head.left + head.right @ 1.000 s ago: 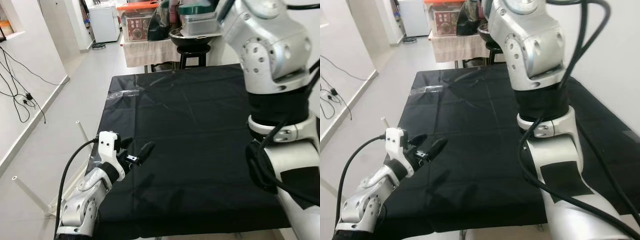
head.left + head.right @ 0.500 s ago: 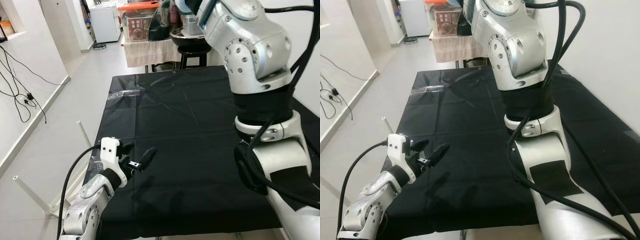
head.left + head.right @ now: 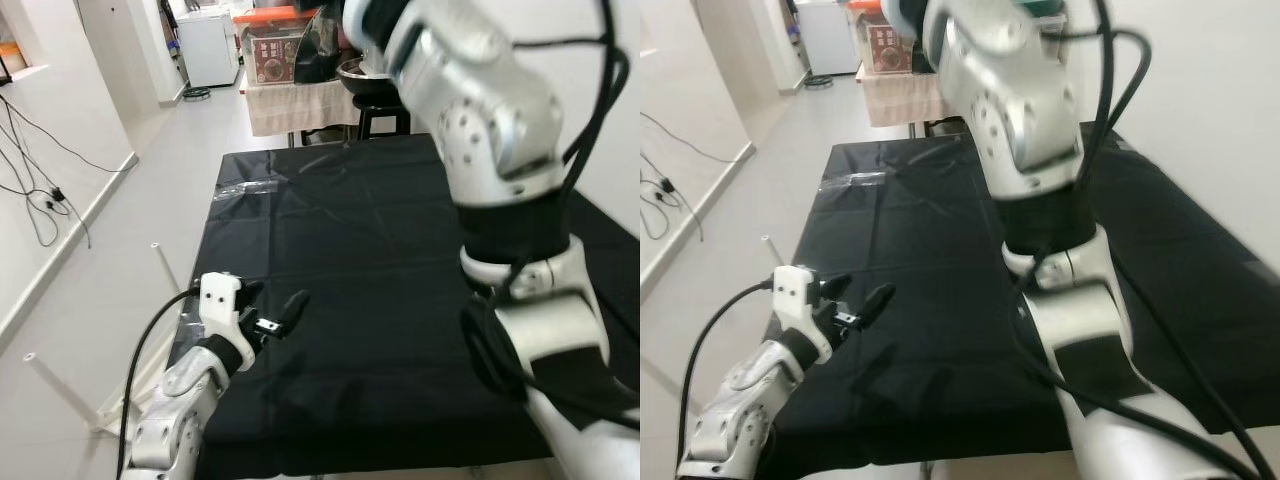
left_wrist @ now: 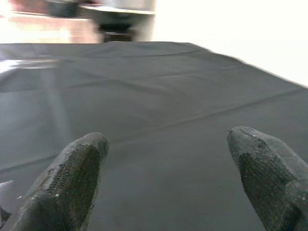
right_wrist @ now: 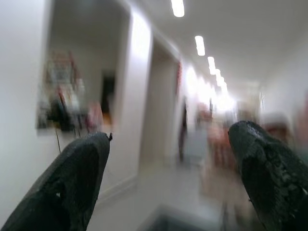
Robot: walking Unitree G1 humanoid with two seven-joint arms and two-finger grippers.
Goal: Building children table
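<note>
While left gripper (image 3: 272, 311) hovers agape, empty | black-draped table (image 3: 380, 260) just beneath | right gripper (image 5: 168, 183) agape, empty

We noted the left gripper (image 3: 272, 312) held low and forward, fingers (image 4: 72, 180) spread wide, nothing between them. Our right arm (image 3: 490, 130) was raised high; the right gripper (image 5: 168, 183) also gaped, empty.

The right arm (image 3: 500, 150) is smeared by blur and runs off the top edge, hiding the far right part of the black cloth (image 3: 340, 260) behind it. Beyond the right gripper (image 5: 168, 178), the corridor (image 5: 192, 96) is too blurred to make out. White table legs (image 3: 60, 390) lie partly hidden behind the cloth's edge.
</note>
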